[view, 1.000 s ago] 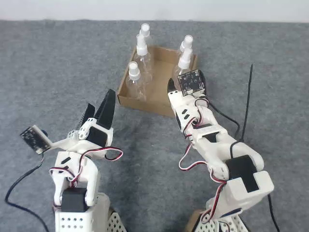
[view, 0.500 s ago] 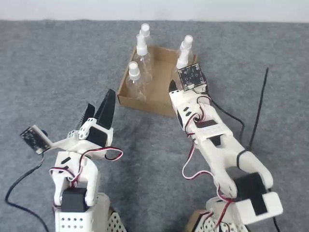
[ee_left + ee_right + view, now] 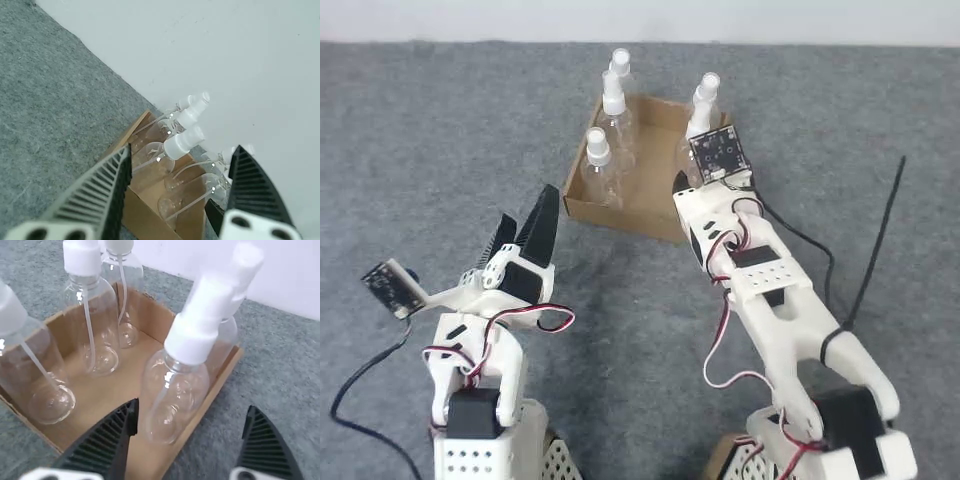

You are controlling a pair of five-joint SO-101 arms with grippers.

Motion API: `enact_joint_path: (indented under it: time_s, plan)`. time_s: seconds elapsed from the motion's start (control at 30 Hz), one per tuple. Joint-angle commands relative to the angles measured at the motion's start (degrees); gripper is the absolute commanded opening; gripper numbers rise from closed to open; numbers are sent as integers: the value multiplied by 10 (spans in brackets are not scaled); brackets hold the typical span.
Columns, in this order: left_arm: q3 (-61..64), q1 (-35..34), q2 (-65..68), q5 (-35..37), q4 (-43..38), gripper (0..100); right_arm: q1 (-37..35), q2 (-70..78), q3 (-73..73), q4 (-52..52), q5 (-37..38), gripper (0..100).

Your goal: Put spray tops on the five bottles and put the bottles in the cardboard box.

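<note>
Several clear bottles with white spray tops (image 3: pixel 600 165) stand upright in the cardboard box (image 3: pixel 620 214) at the far middle of the table. My right gripper (image 3: pixel 695 178) hangs at the box's near right corner. In the right wrist view it (image 3: pixel 191 410) is open, with its black fingers on either side of the nearest bottle (image 3: pixel 175 385) and clear of it. The other bottles (image 3: pixel 92 320) stand farther inside the box (image 3: pixel 125 385). My left gripper (image 3: pixel 530 205) stays open over the carpet, short of the box. Its wrist view looks between the jaws (image 3: pixel 182 150) at the bottles (image 3: pixel 186 137).
Grey carpet (image 3: pixel 440 150) covers the table around the box. A black cable (image 3: pixel 875 260) runs along the right arm's outer side. A pale wall (image 3: pixel 225 50) rises behind the box.
My right arm has stretched out flatter, and its wrist has edged slightly to the right. The left arm and the bottles have stayed put.
</note>
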Motion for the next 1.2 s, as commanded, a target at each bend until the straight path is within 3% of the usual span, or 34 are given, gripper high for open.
enact_joint_path:
  time_s: [0.0, 0.47, 0.73, 1.17]
  plan:
    - [-8, -1, -11, 1, 0, 298, 3, -55, -5, 30, 2, 261]
    - [-8, -1, -11, 0, 0, 298, 2, -132, -5, 138, 2, 258]
    - [-8, -1, -11, 0, 0, 298, 2, -153, -5, 142, 4, 102]
    - [-7, 0, -11, -15, 0, 297, 3, -225, -5, 218, 2, 90]
